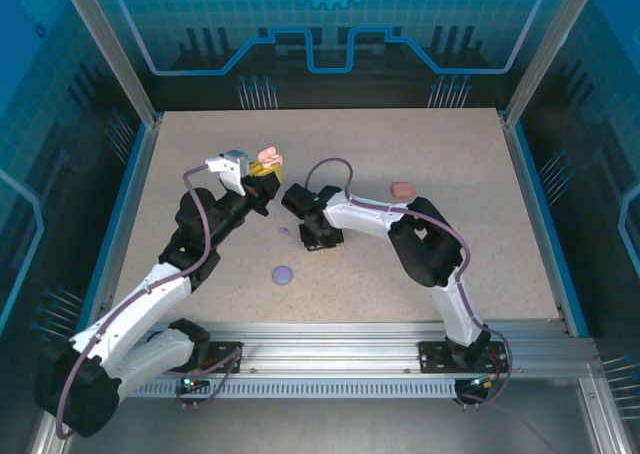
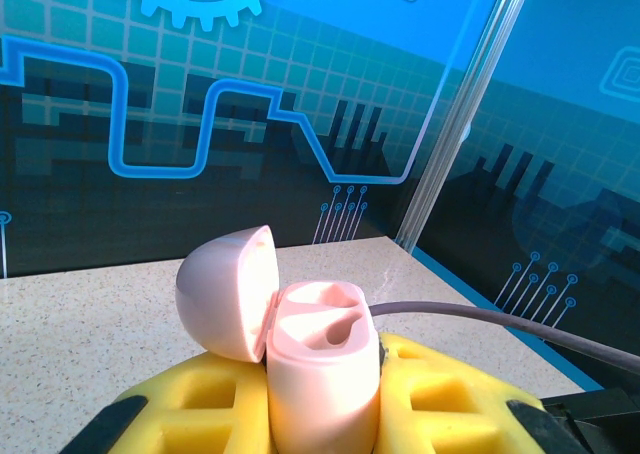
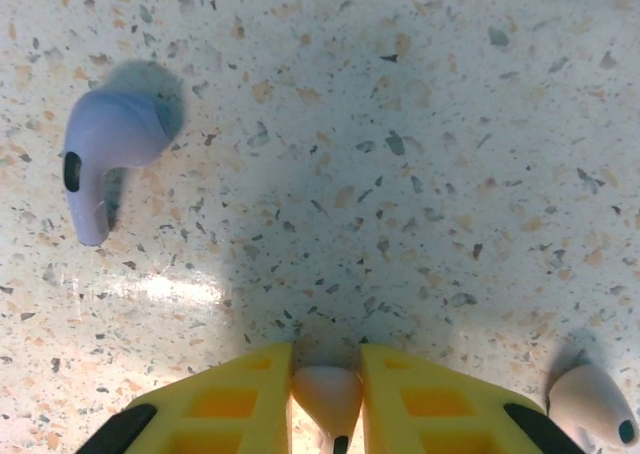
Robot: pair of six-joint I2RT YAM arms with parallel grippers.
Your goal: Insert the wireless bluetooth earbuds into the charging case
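My left gripper is shut on the pale pink charging case and holds it upright above the table, its lid swung open to the left. Both of its wells look empty. From above, that case sits at the left gripper, left of centre. My right gripper points straight down at the table, and its yellow fingers straddle a pale pink earbud. A purple earbud lies to the upper left. Another pale pink earbud lies at the lower right.
A closed purple case lies near the front centre of the table, and a coral case lies to the right. The right gripper stands between them. Glass walls and a blue rim enclose the speckled table.
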